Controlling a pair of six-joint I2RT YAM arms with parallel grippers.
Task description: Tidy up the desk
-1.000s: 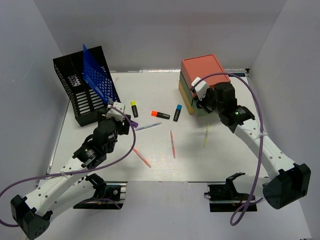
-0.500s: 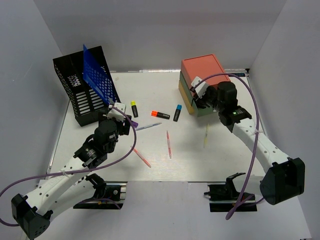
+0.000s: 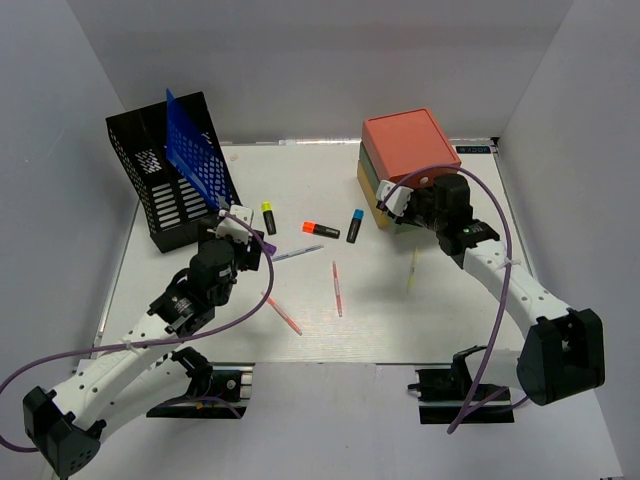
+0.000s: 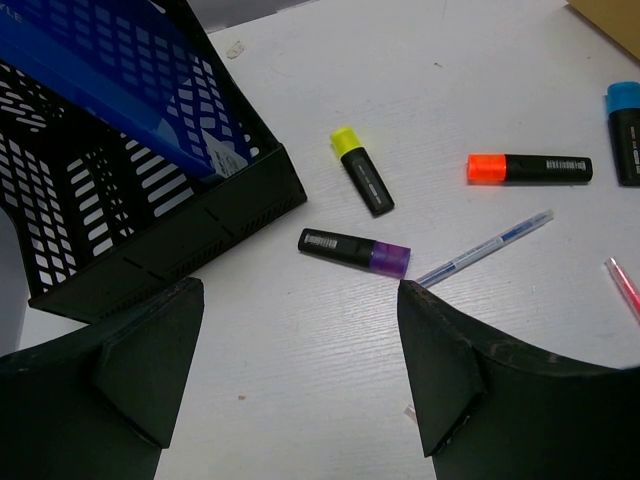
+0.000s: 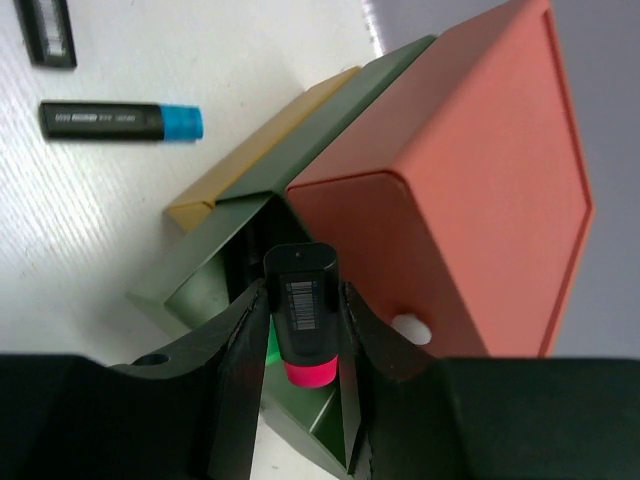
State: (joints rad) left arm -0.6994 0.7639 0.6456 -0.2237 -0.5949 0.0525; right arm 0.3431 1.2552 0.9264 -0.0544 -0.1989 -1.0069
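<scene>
Top view: the white desk (image 3: 380, 310) lies across the middle with a pink pen (image 3: 337, 288) loose on it. The right pincer (image 3: 396, 200) is at the drawer box (image 3: 405, 140), and the left pincer (image 3: 238, 222) is beside the black rack (image 3: 150, 180). Left wrist: jaws wide and holding nothing, with a purple highlighter (image 4: 355, 250) ahead. Right wrist: the pincer grips a pink-capped highlighter (image 5: 303, 320) at the green drawer (image 5: 200, 275). Risk: released off-line, it strikes the drawer edge and falls outside.

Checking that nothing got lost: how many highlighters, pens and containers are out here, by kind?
Highlighters: 5, counting the pink highlighter in the right gripper
Pens: 4
Containers: 2, the rack and the drawer box
Total: 11
</scene>
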